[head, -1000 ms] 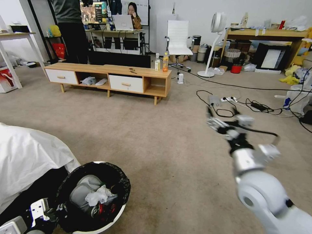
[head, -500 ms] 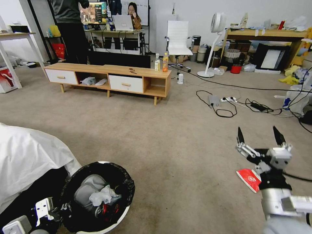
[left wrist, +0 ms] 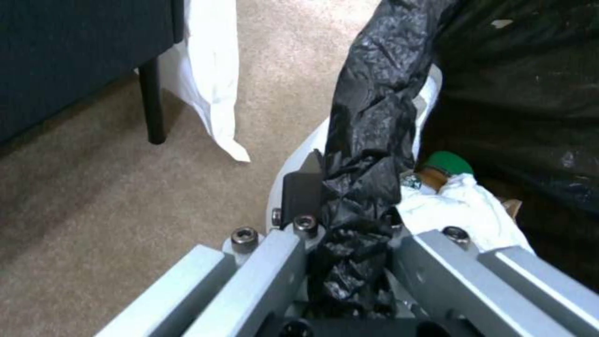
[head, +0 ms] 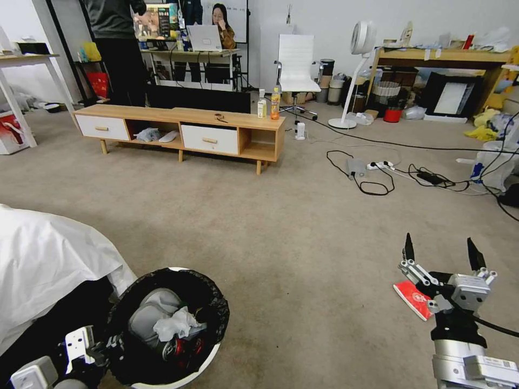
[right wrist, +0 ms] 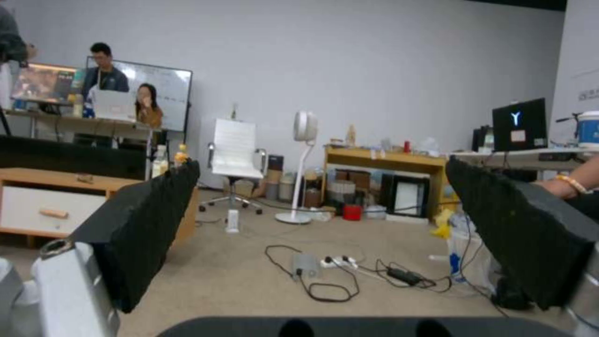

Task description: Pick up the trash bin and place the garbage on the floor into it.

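The right end effector (head: 442,249) has swung back across the carpet and come down slightly within the last second; it now hangs with its two black fingers spread wide and nothing between them, tips pointing away from the robot. Just beside and under it lies the flat red packet (head: 414,297) with a white logo, flat on the floor (head: 281,232). The right wrist view looks level across the room rather than down, so the fingers are probably not yet angled at the packet, though that is hard to judge from here.

The left end effector (left wrist: 349,243) is clenched on the rim of the trash bin (head: 208,356), pinching the crinkled black bag (left wrist: 368,140) folded over the white edge. The bin sits low at the robot's left, next to a white sheet (head: 48,259). Inside it lie white tissues (head: 173,323), something red that may be the crushed can (head: 181,346), and a green-capped bottle (left wrist: 446,164).

Since most litter is already collected, the packet looks like the last piece. The arm is still held high above it, and the pick-up step has not begun.
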`<state>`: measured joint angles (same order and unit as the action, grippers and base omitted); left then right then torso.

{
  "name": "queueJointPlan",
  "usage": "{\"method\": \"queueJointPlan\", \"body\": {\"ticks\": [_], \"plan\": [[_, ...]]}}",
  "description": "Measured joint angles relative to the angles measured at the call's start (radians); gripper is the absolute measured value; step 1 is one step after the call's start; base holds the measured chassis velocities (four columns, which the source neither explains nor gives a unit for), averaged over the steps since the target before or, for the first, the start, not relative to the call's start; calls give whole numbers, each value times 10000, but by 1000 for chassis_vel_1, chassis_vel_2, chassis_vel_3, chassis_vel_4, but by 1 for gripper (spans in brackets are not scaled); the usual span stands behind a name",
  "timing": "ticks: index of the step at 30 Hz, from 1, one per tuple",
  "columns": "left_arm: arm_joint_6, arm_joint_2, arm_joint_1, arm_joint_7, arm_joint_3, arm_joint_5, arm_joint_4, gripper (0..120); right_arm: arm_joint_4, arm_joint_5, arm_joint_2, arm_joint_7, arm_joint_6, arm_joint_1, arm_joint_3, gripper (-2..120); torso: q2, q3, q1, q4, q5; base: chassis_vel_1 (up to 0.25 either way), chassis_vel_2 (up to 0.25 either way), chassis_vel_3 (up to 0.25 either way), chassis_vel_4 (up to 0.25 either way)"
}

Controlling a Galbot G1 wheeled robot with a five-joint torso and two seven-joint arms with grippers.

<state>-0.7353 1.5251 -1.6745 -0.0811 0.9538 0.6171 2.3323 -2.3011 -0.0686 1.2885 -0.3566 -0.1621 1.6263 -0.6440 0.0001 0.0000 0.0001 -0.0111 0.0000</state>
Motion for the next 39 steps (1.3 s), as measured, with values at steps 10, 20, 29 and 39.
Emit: {"method": "queueJointPlan", "body": {"ticks": [10, 20, 29, 39], "plan": [[0, 19, 33, 180, 46, -23, -35, 1, 133, 79, 52, -2, -78, 154, 74, 100, 0, 0, 0, 0, 0, 0, 0, 0, 0], [0, 65, 39, 293, 52, -144, -77, 1, 222, 131, 36, -2, -121, 175, 77, 100, 0, 0, 0, 0, -1, 0, 0, 0, 0], [0, 103, 35, 324, 69, -145, -80, 1, 322, 115, 34, -11, -121, 89, 136, 100, 0, 0, 1, 0, 0, -13, -11, -12, -13], [0, 161, 36, 335, 78, -166, -82, 1, 380, 82, 34, -35, -121, 47, 142, 100, 0, 0, 1, -1, 0, -87, -77, -75, -89]]}}
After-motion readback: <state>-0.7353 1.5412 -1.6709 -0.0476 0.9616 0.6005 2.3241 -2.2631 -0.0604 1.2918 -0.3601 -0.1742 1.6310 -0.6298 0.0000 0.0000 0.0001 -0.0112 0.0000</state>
